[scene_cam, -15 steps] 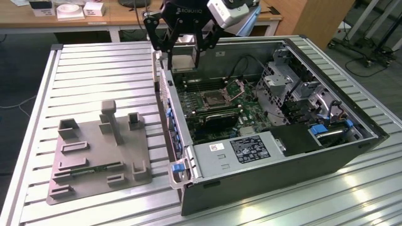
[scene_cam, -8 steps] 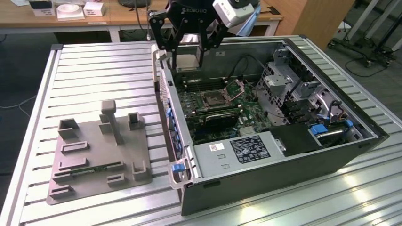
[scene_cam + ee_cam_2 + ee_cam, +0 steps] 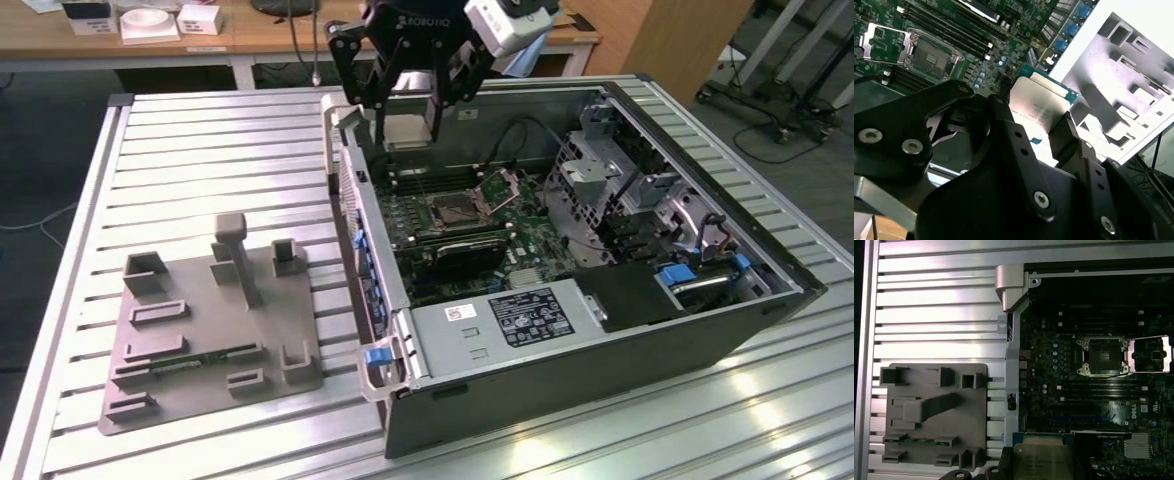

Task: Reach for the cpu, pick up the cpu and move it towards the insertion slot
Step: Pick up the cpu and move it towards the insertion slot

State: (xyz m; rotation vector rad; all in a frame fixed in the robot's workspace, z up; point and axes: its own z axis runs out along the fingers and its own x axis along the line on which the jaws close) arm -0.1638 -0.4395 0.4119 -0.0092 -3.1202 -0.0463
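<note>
My gripper (image 3: 407,122) is shut on the cpu (image 3: 404,131), a flat square chip with a silver-grey top, held in the air above the back corner of the open computer case. In both wrist views the cpu (image 3: 1041,106) (image 3: 1044,460) sits between the black fingers (image 3: 1070,136). The insertion slot (image 3: 454,210) lies on the green board inside the case, below the gripper and nearer the exterior view's front. It has a silvery frame and dark centre, and its hinged plate (image 3: 506,185) is swung open. The slot (image 3: 1104,356) (image 3: 931,55) is uncovered in both wrist views.
A grey fixture tray (image 3: 214,320) holding a green memory stick (image 3: 200,357) lies on the ribbed metal table at the exterior view's left. The case's side wall (image 3: 354,215) stands between tray and board. A power supply (image 3: 534,315) and a drive cage (image 3: 601,170) stand inside the case.
</note>
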